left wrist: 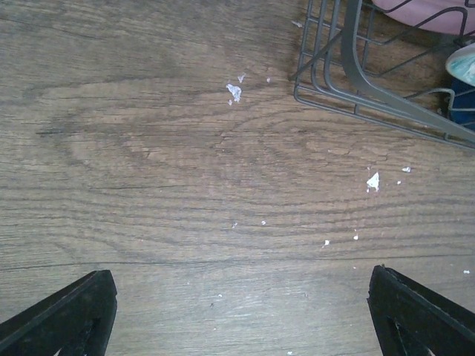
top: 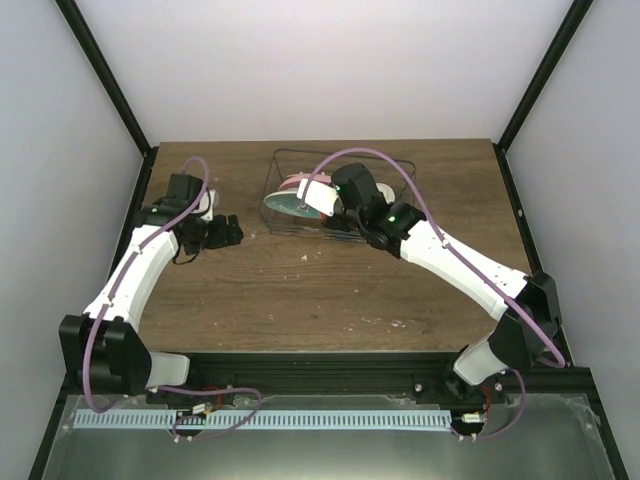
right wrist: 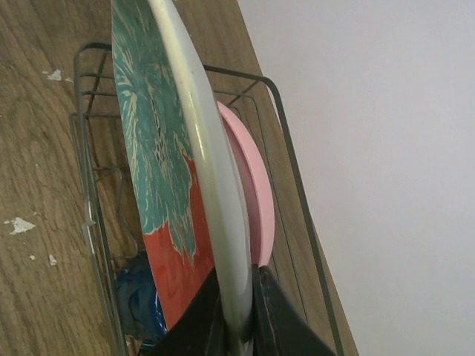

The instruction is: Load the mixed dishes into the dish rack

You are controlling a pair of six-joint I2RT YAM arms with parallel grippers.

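A: Checking the right gripper (right wrist: 237,297) first?
B: Clamped on the rim of the patterned plate (right wrist: 159,170), held on edge at centre frame, inside the rack's (right wrist: 241,74) outline. Cannot tell whether seated.

A: Anything already loaded?
B: Can see the pink plate (right wrist: 252,193) upright just beside it, right of centre. Also the mug (right wrist: 137,297) at lower left, within the wires. No clear sight of the bowl.

A: And the left gripper (left wrist: 239,282)?
B: Spread wide, holding nothing, over bare table (left wrist: 148,148), with the rack at upper right of that view.

A: How far along, then?
B: Probably 2 of 4 in, 1 nearly placed. Left to do: release this plate, account for the bowl.
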